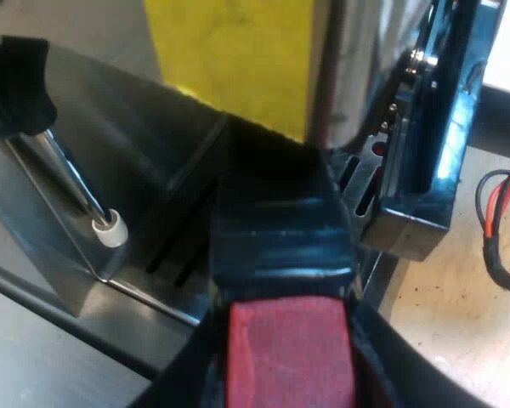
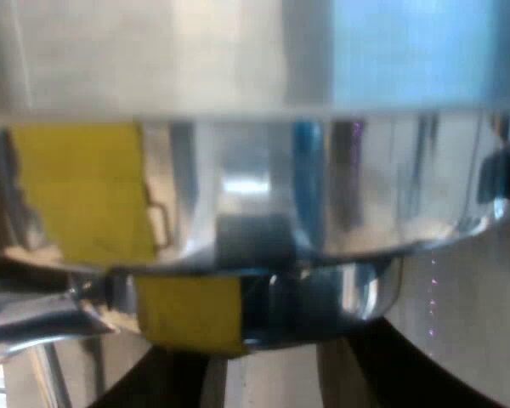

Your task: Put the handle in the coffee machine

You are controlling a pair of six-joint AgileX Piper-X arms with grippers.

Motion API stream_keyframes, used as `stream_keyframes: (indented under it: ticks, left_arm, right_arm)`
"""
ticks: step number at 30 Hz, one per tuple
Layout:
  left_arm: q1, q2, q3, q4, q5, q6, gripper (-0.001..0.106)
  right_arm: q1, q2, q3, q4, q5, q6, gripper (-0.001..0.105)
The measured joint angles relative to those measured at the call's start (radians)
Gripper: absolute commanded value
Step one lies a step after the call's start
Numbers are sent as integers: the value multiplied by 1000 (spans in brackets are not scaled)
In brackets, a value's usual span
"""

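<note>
At the espresso machine's (image 1: 357,59) front, left fingers (image 1: 180,384) clamp the dark handle (image 1: 280,234) near its red end (image 1: 289,357); right fingers (image 2: 412,365) sit below its chrome, grip impossible to tell.

I see my left gripper (image 1: 286,361) closed on the red end of the dark handle (image 1: 280,234), which reaches in under the espresso machine (image 1: 357,59), steam wand (image 1: 68,174) close by.

Left wrist camera sits tight behind the handle (image 1: 280,229), staring twelve o'clock along it into the espresso machine (image 1: 357,76); right wrist camera hugs the same chrome front, both catching the yellow label (image 1: 238,59).
</note>
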Motion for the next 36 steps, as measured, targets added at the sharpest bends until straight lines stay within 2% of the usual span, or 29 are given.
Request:
stream_keyframes:
  ticks: [7, 9, 12, 15, 16, 17, 19, 21, 34, 36]
  left_arm:
    - [0, 0, -2, 12, 0, 17, 2]
    - [0, 0, -2, 12, 0, 17, 14]
    - [0, 0, -2, 12, 4, 22, 48]
    - [4, -6, -2, 35, 35, 34, 50]
    - [5, -7, -2, 37, 37, 35, 64]
    - [4, -9, -2, 41, 38, 38, 70]
    - [6, -9, -4, 43, 54, 42, 61]
    - [6, -12, -9, 39, 60, 45, 58]
    - [6, -33, -12, 80, 36, 44, 58]
    - [11, -79, -15, 93, 36, 44, 58]
  right_arm:
    - [-5, 11, 0, -31, -4, -7, 29]
    - [-6, 12, 0, -37, -8, -7, 29]
    - [-6, 12, 0, -37, -8, -7, 29]
    - [-6, 12, 2, -37, -11, -7, 29]
    - [-6, 12, 2, -37, -11, -7, 29]
    - [-6, 12, 2, -37, -11, -7, 29]
    - [-6, 12, 2, -37, -11, -7, 29]
    - [-11, 12, 2, -41, -7, -7, 29]
    - [-12, 12, 2, -42, -7, -8, 29]
    - [-12, 12, 2, -42, -7, -8, 29]
